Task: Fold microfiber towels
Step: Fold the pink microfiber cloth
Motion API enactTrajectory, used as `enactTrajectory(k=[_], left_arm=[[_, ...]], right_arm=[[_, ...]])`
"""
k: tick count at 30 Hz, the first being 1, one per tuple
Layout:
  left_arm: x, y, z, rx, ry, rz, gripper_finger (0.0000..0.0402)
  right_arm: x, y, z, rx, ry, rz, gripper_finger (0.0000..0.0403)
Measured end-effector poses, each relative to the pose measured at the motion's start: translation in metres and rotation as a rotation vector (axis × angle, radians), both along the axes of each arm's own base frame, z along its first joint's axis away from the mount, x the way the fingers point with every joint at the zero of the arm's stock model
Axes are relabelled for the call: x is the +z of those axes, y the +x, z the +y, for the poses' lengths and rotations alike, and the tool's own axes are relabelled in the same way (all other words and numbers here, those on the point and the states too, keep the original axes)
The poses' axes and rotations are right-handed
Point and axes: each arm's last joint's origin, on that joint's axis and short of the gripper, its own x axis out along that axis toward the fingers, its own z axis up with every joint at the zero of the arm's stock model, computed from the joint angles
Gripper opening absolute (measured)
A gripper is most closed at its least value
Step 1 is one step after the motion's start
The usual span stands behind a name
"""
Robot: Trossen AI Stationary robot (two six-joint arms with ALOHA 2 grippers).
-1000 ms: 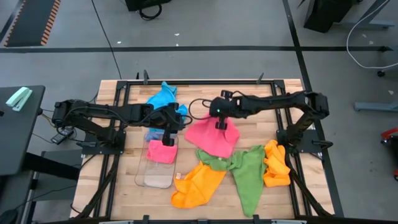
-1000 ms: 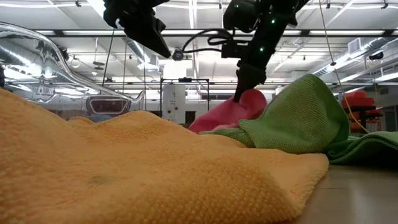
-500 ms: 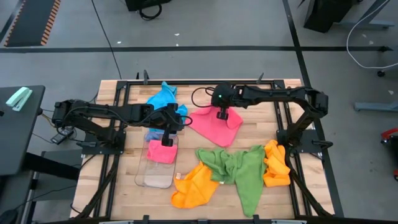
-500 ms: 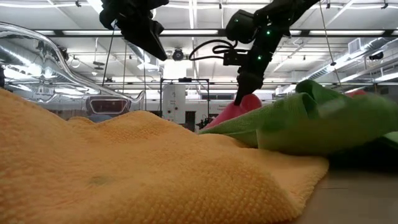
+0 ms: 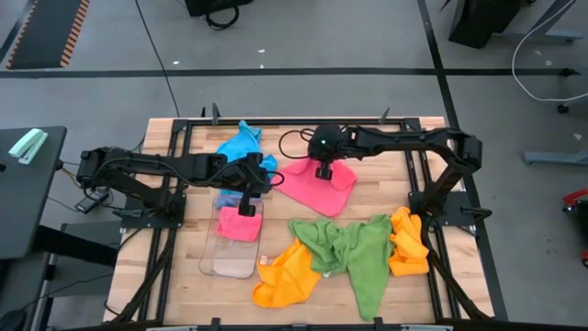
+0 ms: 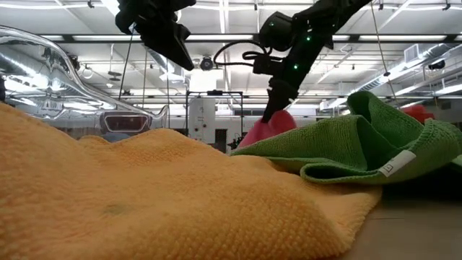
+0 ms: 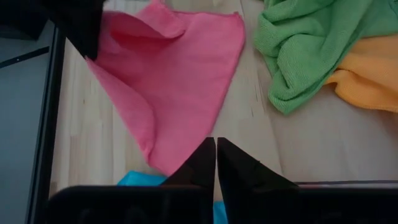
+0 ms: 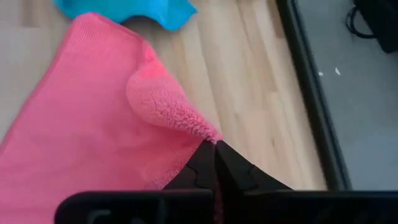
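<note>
Pink towel (image 5: 317, 184) lies mid-table, its edge pinched tight by the right gripper (image 5: 323, 173), which should pull flat and slow; left gripper (image 5: 248, 210) hangs clenched, empty, over the tray (image 5: 230, 262).

Orange towel (image 6: 144, 202) cropped in low view.

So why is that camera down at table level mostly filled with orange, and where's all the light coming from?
Low view: an orange towel lies right against the lens and fills the lower picture; bright ceiling strips behind leave the arms as dark silhouettes. High view: even light with soft shadows on the wooden table.
</note>
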Motion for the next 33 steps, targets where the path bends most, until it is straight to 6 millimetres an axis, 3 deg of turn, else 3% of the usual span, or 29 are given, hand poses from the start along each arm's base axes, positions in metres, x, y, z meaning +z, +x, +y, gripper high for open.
enactTrajectory(k=[7,26,33], left_arm=[[-0.0006,-0.0004,0.0000,0.001,-0.001,0.007,0.0018],[-0.0007,-0.0003,0.0000,0.004,-0.003,0.006,0.0020],[-0.0007,-0.0003,0.0000,0.007,-0.006,0.006,0.0029]], right_arm=[[-0.0120,0.0080,0.0045,0.016,0.015,0.016,0.0006],[-0.0110,0.0091,0.0040,0.014,0.011,-0.001,0.0006],[-0.0105,0.0090,0.0016,-0.019,0.014,-0.015,0.0041]])
